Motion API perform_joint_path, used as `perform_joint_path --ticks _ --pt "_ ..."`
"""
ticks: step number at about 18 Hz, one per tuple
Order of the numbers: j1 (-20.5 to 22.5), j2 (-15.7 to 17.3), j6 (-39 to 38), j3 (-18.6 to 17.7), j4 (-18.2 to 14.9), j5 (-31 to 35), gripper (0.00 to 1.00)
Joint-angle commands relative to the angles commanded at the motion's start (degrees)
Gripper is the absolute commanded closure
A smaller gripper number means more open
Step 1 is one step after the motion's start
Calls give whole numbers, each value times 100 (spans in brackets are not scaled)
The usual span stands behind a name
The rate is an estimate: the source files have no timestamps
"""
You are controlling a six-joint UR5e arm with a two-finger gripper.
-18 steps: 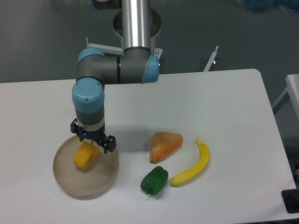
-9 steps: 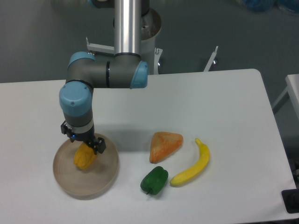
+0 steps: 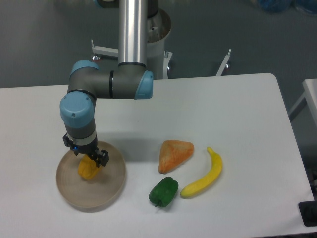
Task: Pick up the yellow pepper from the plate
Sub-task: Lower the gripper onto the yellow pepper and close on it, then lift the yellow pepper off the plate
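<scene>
While tool (image 3: 87,157) sits over yellow pepper (image 3: 88,169) on plate (image 3: 113,187), grip state unclear; green pepper (image 3: 163,191) nearby.

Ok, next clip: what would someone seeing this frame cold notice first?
The grey and blue arm dominates the left, reaching down so its gripper sits right over the yellow pepper on the beige plate at the table's front left. To the right, apart from the plate, lie an orange wedge, a green pepper and a yellow banana. Whether the jaws have closed on the pepper cannot be told.
</scene>
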Motion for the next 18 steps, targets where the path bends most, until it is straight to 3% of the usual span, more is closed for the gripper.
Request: perform_joint_path --ticks 5,9,18 --pt "44 52 9 123 -9 0 61" --pt "316 254 482 351 -79 52 61" --pt "1818 554 2477 351 -343 105 61"
